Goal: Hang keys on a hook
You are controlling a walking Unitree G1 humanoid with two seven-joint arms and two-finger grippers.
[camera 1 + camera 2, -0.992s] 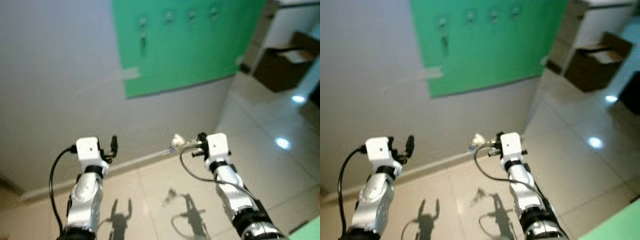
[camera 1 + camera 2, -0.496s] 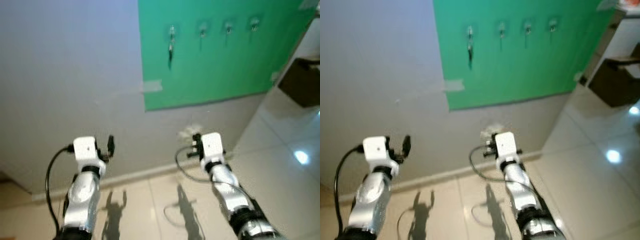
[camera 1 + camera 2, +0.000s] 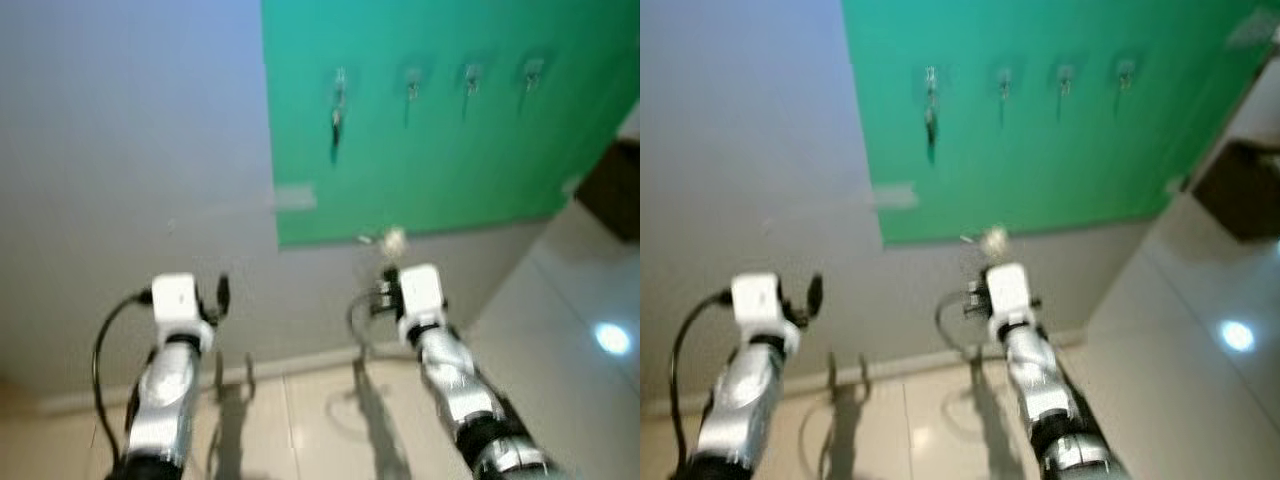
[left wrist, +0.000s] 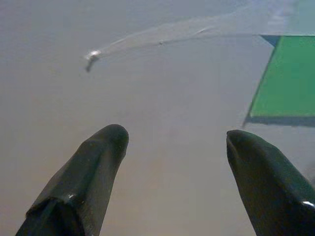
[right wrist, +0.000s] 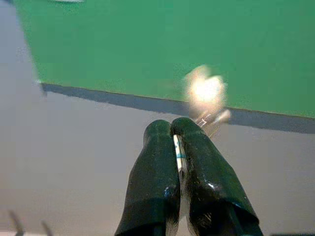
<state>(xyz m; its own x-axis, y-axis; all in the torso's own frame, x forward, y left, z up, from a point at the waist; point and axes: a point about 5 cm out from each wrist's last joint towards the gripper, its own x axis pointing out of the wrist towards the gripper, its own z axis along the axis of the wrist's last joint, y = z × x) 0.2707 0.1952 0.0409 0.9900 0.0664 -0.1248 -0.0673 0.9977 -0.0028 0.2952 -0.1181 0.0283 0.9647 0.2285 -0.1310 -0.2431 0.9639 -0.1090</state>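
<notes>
**Keys held up before the hook board**

The right pincer is clenched on the keys, its two black fingers pressed together around a thin strip, with a pale, blurred fob and a glint of metal sticking out just past the fingertips. In the head views the keys sit just above the right pincer, raised in front of the lower edge of the green board fixed to the grey wall. Four hooks run in a row high on the board, well above the keys; the leftmost hook already carries a dark hanging item, too blurred to make out. The left pincer is released, its fingers spread wide apart and pointing at bare wall beside the board's corner. In the head view the left pincer is held up at about the same height as the right. Pale floor tiles lie below both arms.
</notes>
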